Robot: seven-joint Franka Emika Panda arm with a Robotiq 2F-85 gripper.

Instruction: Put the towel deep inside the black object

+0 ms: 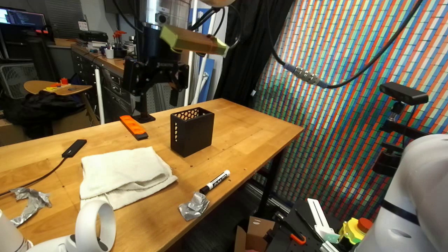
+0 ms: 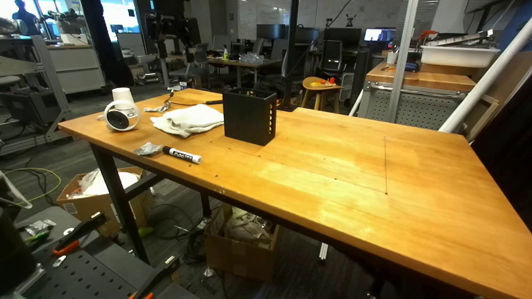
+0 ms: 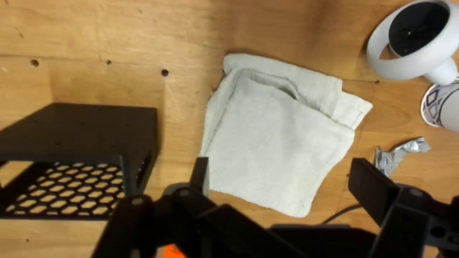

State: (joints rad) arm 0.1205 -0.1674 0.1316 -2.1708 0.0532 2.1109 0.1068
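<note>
– what's nearest you in the wrist view?
– my fingers [image 3: 371, 188], spread wide apart and hanging above the table [image 3: 183, 107].
– next one out?
– the black box [image 3: 86, 132]. it stands upright, open at the top, and i can see honeycomb mesh in one wall.
– so where's the towel [image 3: 272, 143]?
– outside the black box: it lies on the table, near the black box but apart from it, loosely folded with one side rumpled. in the wrist view it shows between my fingers, well below them.
– and past the towel?
– a white controller [image 3: 417, 36] with a ring, a white cup [image 3: 444, 107] just beside it, and a crumpled strip of foil [image 3: 387, 161].
– anything farther?
– off the table, i get a wooden stool [image 1: 35, 86] in both exterior views, and farther back, in an exterior view, dark monitors [image 2: 270, 33].
</note>
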